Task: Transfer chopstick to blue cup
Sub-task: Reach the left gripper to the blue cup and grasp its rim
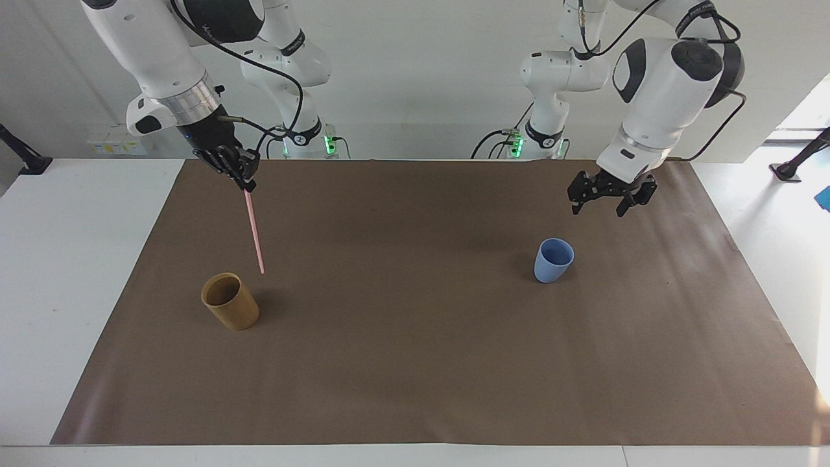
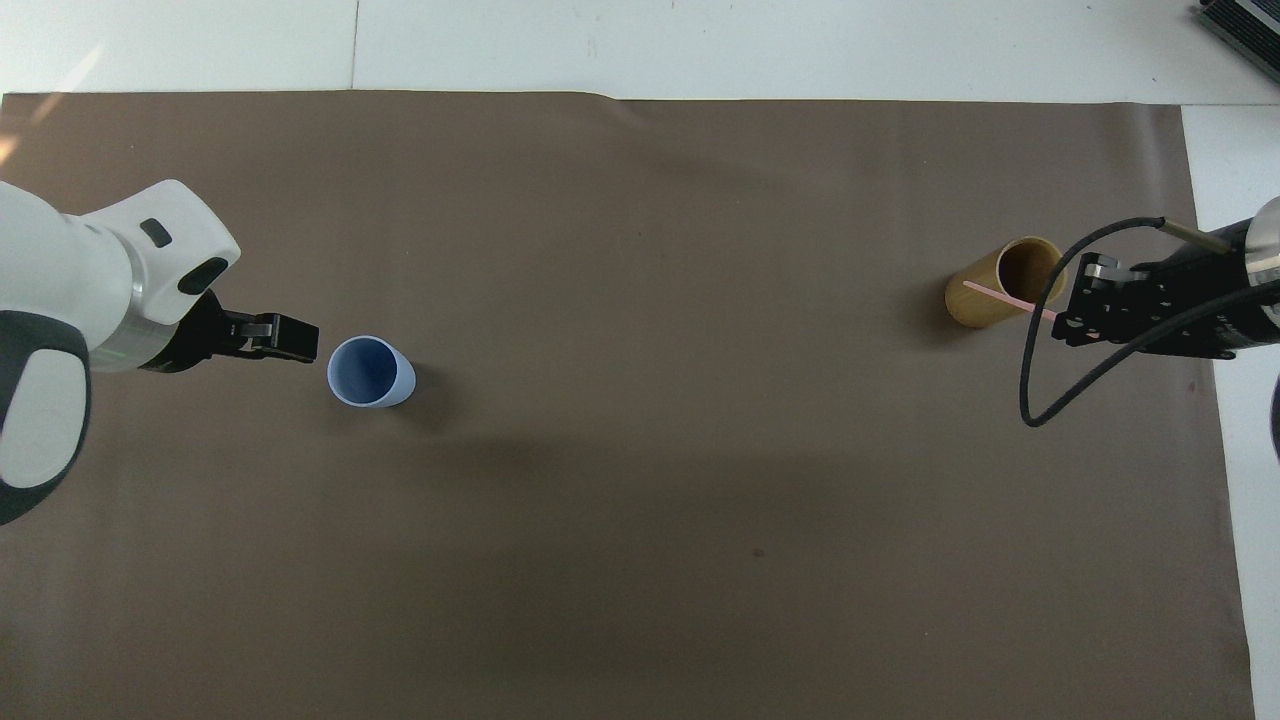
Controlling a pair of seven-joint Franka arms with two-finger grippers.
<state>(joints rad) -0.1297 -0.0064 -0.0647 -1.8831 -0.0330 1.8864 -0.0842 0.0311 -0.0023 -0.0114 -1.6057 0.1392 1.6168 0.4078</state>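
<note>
Dangling chopstick (image 1: 254, 232), R arm raised.

Pale-pink chopstick (image 1: 253, 232) hangs steeply tilted, airborne; light-blue cup (image 1: 553, 259) upright on mat, well apart.

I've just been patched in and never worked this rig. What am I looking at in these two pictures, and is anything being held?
Two white robot arms work over a brown paper-covered table. One picture faces the robots; the other looks down from above them. The right gripper, shut, holds a thin pale-pink chopstick by its top end, hanging over the table beside a tan-brown cylindrical cup. The left gripper, open and empty, hovers near a small light-blue tumbler, not touching it.
</note>
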